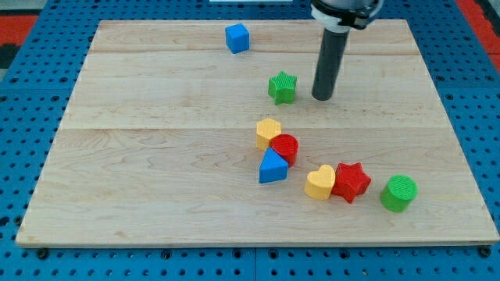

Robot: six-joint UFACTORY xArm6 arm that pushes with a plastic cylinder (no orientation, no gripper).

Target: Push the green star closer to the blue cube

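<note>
The green star (282, 87) lies on the wooden board (156, 156) a little above the middle. The blue cube (237, 37) sits near the view's top, up and to the left of the star, well apart from it. My tip (322, 97) rests on the board just to the right of the green star, with a small gap between them.
A yellow hexagon (268, 132), a red cylinder (285, 147) and a blue triangle (272, 168) cluster below the star. A yellow heart (320, 183), a red star (350, 181) and a green cylinder (399, 193) lie at the lower right.
</note>
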